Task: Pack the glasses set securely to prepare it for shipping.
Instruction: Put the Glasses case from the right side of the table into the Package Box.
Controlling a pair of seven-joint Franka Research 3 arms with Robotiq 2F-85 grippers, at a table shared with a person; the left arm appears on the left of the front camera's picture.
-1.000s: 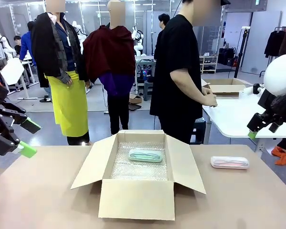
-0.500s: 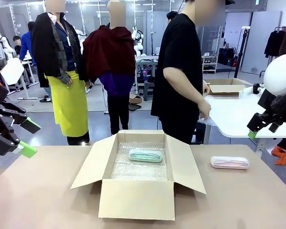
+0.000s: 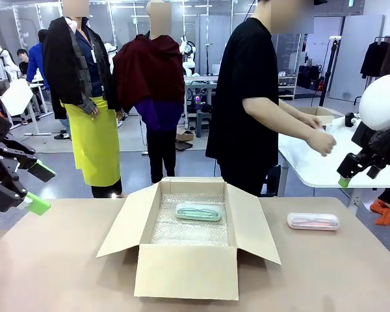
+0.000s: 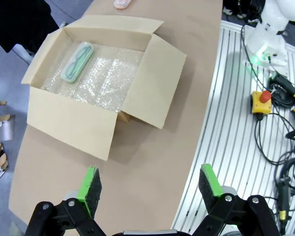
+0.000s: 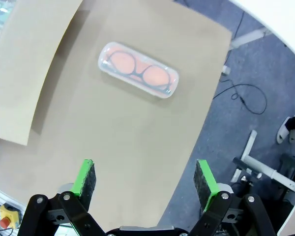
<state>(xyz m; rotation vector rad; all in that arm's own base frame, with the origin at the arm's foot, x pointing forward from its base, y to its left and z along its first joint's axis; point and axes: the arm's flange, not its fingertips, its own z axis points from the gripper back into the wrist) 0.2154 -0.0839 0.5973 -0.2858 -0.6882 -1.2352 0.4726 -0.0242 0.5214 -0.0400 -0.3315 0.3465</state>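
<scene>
Fingers (image 5: 86, 179) of both arms spread, empty; pink case (image 5: 138, 70) lies ahead of right pair, which should straddle its narrow width before closing.

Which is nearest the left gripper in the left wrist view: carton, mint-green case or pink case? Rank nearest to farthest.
From the open left gripper:
1. The cardboard carton: its flap lies just ahead, left of centre, on the table.
2. The mint-green case: inside the carton, towards its far-left corner.
3. The pink case: on the table beyond the carton, at the picture's top edge.
</scene>
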